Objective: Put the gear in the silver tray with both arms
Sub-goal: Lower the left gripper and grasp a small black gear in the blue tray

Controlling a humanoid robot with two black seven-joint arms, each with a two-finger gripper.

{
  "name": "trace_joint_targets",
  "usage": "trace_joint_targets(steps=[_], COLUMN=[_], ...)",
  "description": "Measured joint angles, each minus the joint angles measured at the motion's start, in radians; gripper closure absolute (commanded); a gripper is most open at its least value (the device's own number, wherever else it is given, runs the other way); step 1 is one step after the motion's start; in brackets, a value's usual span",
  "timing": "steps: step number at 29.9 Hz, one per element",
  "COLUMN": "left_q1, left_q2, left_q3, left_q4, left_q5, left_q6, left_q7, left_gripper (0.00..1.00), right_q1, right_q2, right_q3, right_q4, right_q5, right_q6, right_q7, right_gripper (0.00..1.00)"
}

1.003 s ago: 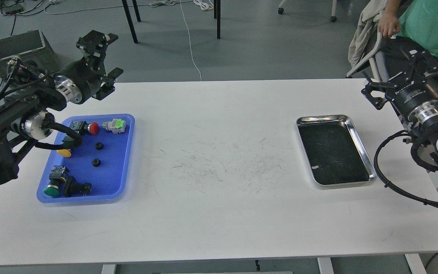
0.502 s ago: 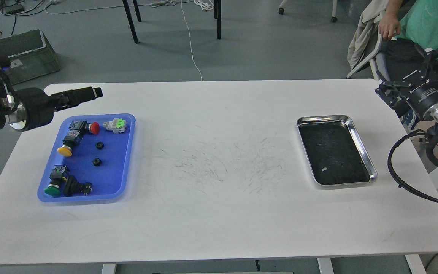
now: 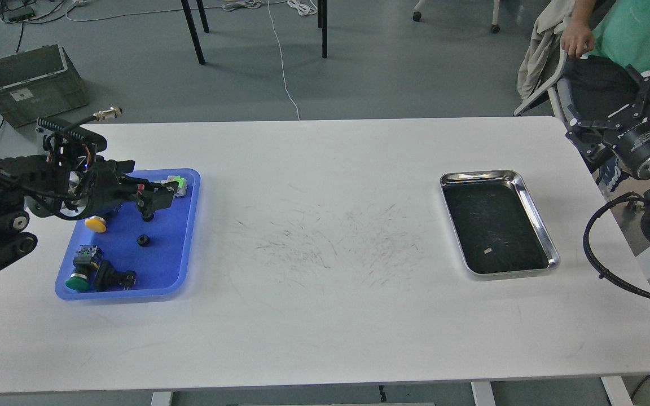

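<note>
Two trays are counted on one white table: one blue plastic tray and one silver tray. In the blue tray, two small black gears are seen (one partly covered by the left gripper), with one yellow push button, one green push button, one black switch and one grey-and-green connector block. Two black arms are counted, the other ending in the right gripper.

Grey smooth floor beyond white rectangular tabletop; grey-green open plastic crate far left; black thin chair legs; white loose cable.
</note>
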Motion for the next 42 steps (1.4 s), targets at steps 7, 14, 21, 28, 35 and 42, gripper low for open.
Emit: trace_joint_targets(steps=[7,14,21,28,35,42], left_q1=[0.006,0.020,0.050,0.058,0.058,0.060], left_q2=[-0.077,-0.142,-0.183,-0.224,-0.261,-0.267], left_q3=[0.045,0.130,0.147,0.147,0.148,0.149], left_q4=[0.102,0.231,0.326,0.402,0.460,0.488], left_q5=[0.000,-0.014,-0.016,-0.020,-0.020,-0.020], left_q6=[0.020,0.094,0.142,0.153,0.156,0.156], left_q7=[-0.001,-0.016,-0.035,-0.056,-0.069,-0.073], left_gripper=[0.04,0.05,0.11,0.17,0.35,0.54], right_q1=[0.000,-0.002,-0.005,-0.005,-0.005,-0.008], right_q2=[0.000,0.000,0.000,0.001,0.001,0.001], right_q3=[0.001,0.001,0.001,-0.002,-0.004,-0.004], right_q4=[-0.001,-0.001,-0.001,-0.001,-0.001,-0.001], right_q5=[-0.001,-0.001,-0.001,-0.003,-0.003,-0.004], right_q6=[-0.012,-0.013,-0.013,-0.012,-0.012,-0.012], right_q7=[0.001,0.001,0.001,0.002,0.002,0.002], right_gripper=[0.01,0.01,0.01,0.01,0.01,0.01])
